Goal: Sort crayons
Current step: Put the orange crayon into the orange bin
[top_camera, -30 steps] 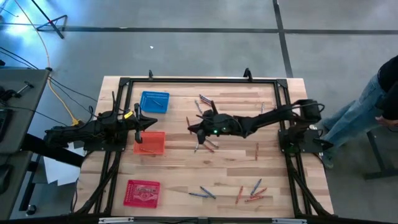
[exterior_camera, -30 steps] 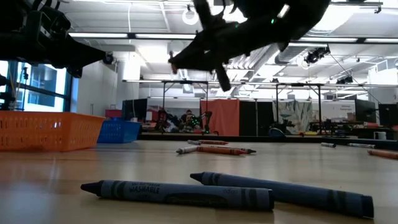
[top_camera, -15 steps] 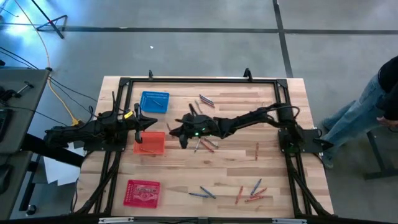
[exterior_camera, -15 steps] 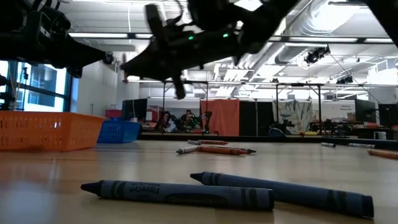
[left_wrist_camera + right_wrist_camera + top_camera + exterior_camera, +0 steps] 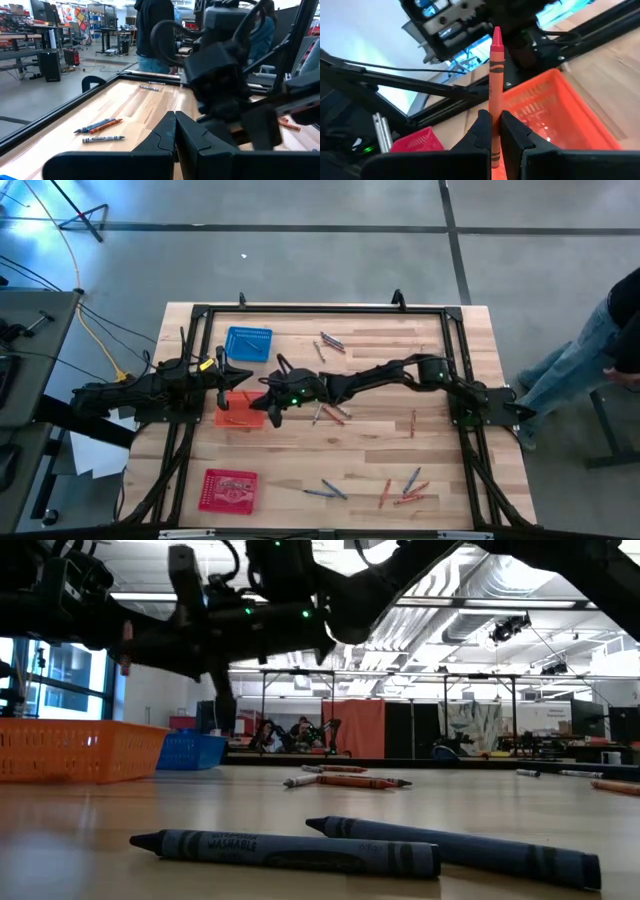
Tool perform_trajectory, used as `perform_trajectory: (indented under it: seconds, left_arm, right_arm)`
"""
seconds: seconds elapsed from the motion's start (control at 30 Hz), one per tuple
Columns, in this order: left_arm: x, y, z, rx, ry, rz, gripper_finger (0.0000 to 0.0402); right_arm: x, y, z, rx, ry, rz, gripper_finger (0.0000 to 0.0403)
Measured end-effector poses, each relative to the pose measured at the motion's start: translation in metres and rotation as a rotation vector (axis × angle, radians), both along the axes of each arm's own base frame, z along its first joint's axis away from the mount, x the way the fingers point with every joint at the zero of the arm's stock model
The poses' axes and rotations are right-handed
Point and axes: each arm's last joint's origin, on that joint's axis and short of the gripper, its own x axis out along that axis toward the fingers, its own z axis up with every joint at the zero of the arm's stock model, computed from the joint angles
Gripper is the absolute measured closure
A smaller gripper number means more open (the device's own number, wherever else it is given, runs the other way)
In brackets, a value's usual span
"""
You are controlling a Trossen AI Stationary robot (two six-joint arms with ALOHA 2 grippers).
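Wooden table, crayons scattered.
Right gripper pinches an orange-red crayon above the orange basket; left gripper closed, empty.

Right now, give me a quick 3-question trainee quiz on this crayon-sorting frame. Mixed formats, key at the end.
1. True or false: the right gripper is shut on an orange-red crayon.
2. Multiple choice: in the high view, which basket is the right gripper closest to? A) blue basket B) orange basket C) red basket
3. Short answer: what lies on the table nearest the low camera?

Key:
1. True. The wrist view shows the crayon clamped upright between the fingers.
2. B. The gripper is at the orange basket's edge.
3. Two dark blue-grey crayons, lying close together.
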Motion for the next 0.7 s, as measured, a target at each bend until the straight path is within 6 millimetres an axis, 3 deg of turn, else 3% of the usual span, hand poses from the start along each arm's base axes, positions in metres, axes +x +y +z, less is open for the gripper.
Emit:
perform_trajectory:
  seconds: [0.2,0.7]
  left_arm:
    - [0.0,0.0,0.0,0.0,0.0,0.0,0.0401]
    - [0.0,0.0,0.0,0.0,0.0,0.0,0.0401]
  right_arm:
    - [0.009,0.002,-0.011,-0.001,0.076,0.006,0.0398]
    - [0.014,0.007,-0.004,-0.159,0.27,-0.03,0.0398]
